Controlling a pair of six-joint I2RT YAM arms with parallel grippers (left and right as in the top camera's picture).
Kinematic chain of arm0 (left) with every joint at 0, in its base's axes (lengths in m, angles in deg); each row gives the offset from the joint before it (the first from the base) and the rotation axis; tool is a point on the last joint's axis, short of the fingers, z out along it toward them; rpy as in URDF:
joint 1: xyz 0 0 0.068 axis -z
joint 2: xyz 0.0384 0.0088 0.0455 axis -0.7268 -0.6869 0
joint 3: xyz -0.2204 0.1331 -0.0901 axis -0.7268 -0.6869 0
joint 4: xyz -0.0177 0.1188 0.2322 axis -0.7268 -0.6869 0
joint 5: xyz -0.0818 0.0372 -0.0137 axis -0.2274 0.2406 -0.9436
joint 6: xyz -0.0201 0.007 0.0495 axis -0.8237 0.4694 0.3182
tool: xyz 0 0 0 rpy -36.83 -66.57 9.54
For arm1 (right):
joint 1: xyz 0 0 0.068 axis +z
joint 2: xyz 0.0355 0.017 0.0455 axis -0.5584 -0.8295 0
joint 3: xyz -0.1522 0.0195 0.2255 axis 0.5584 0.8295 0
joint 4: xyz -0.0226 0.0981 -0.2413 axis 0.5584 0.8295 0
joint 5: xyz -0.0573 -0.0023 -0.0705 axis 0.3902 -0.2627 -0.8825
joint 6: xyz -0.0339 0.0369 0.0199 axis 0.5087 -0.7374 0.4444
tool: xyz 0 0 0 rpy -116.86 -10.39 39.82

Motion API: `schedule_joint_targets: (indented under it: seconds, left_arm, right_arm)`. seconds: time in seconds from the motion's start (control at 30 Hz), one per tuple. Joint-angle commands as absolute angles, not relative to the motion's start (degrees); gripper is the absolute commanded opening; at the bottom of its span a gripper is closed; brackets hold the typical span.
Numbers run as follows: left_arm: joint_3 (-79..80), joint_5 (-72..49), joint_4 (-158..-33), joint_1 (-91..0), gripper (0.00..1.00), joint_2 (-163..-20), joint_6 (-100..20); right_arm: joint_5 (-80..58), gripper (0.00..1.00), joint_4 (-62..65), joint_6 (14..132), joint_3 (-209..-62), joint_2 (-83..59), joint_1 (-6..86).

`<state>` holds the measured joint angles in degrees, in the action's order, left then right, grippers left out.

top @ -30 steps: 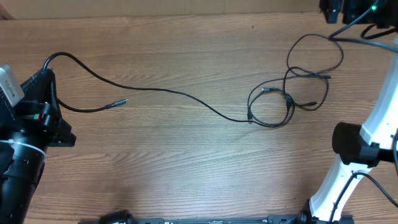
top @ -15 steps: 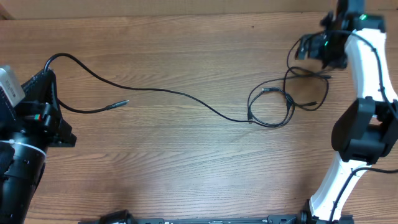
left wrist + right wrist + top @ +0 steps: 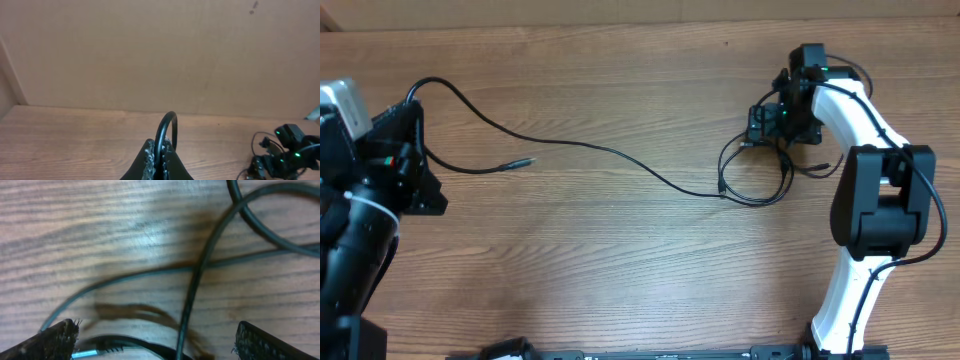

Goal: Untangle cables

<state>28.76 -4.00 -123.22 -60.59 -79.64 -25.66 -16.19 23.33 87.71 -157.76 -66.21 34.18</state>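
Right arm [image 3: 865, 120] has swung in from the far right corner of the worktop [image 3: 620, 260] within the last second and now reaches over the knotted loops [image 3: 757, 180] of the cables [image 3: 610, 150]. Left claw [image 3: 413, 102] has shifted slightly toward the far edge, and the arch of cable above it has moved with it.

**Right claw** [image 3: 766, 122]
- Position: over the far part of the knotted loops, toward the far right of the worktop.
- State: jaws spread wide. In the right wrist view the right claw [image 3: 157, 341] has its two fingertips [image 3: 60, 336] at opposite lower corners, with several crossing strands [image 3: 200, 275] lying on the wood between them.
- Nothing is gripped. Whether the fingertips touch the worktop cannot be told.

**Left claw** [image 3: 159, 154]
- Position: at the left edge of the worktop.
- State: jaws closed together on the long strand [image 3: 167, 122], which arches up out of the fingertips.

**Cables**
- The long strand runs from the left claw across the middle of the worktop to the knotted loops on the right.
- A short tail leaves the left claw and ends in a small plug [image 3: 525, 161] hanging in the air, near the left edge.
- The knotted loops lie flat, partly hidden beneath the right claw.
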Motion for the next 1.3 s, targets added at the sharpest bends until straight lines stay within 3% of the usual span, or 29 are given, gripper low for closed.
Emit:
schedule_joint_targets:
  seconds: [0.0, 0.27, 0.33, 0.43, 0.47, 0.53, 0.63, 0.97, 1.27]
  left_arm:
    - [28.8, -6.1, -123.1, -60.9, 0.04, -79.7, -25.4]
    - [28.8, -6.1, -122.9, -60.9, 0.04, -79.7, -25.2]
    - [28.8, -6.1, -122.9, -60.9, 0.04, -79.7, -25.2]
    - [28.8, -6.1, -122.7, -60.9, 0.04, -79.7, -25.2]
    - [28.8, -6.1, -122.7, -60.9, 0.04, -79.7, -25.2]
    - [28.8, -6.1, -122.7, -60.9, 0.04, -79.7, -25.2]
    - [28.8, -6.1, -122.7, -60.9, 0.04, -79.7, -25.2]
    - [28.8, -6.1, -122.7, -60.9, 0.04, -79.7, -25.2]
    - [28.8, -6.1, -122.8, -60.9, 0.04, -79.9, -25.2]
  right_arm:
    - [-22.0, 1.00, 22.0, 83.3, -157.6, -65.6, 33.7]
    - [-22.1, 0.93, 21.2, 82.2, -155.8, -65.6, 32.0]
    - [-22.1, 0.88, 21.0, 82.3, -154.7, -65.6, 31.9]
    - [-22.0, 0.59, 20.2, 82.3, -153.4, -65.6, 31.9]
    - [-22.0, 0.44, 20.0, 82.3, -153.1, -65.6, 31.9]
    - [-21.7, 0.22, 20.0, 82.3, -153.0, -65.6, 31.9]
    - [-21.5, 0.04, 19.8, 82.3, -153.0, -65.6, 31.9]
    - [-24.3, 0.04, 24.1, 82.3, -160.0, -65.2, 31.6]
    - [-28.5, 0.04, 45.1, 82.3, -194.3, -65.0, 31.6]
